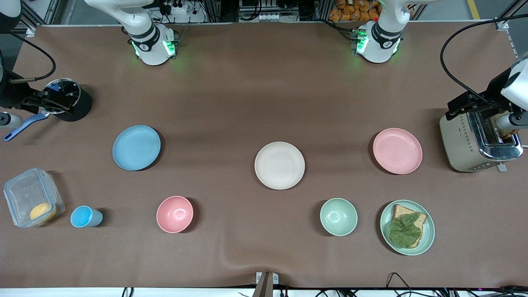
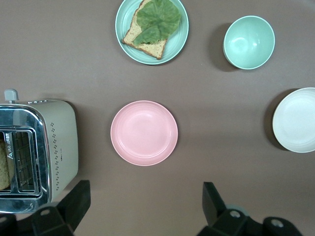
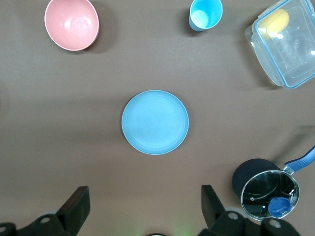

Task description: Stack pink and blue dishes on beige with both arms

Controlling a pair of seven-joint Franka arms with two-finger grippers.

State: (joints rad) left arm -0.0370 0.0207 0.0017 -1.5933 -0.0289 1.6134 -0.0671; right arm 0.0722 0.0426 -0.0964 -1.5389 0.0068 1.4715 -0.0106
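Plates lie flat, pink [image 2: 143,132] under the left gripper [image 2: 142,206], blue [image 3: 155,122] under the right gripper [image 3: 142,206], jaws wide open, empty.

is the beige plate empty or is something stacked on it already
Empty. The beige plate shows a bare cream surface; the pink plate and blue plate lie apart on the table.
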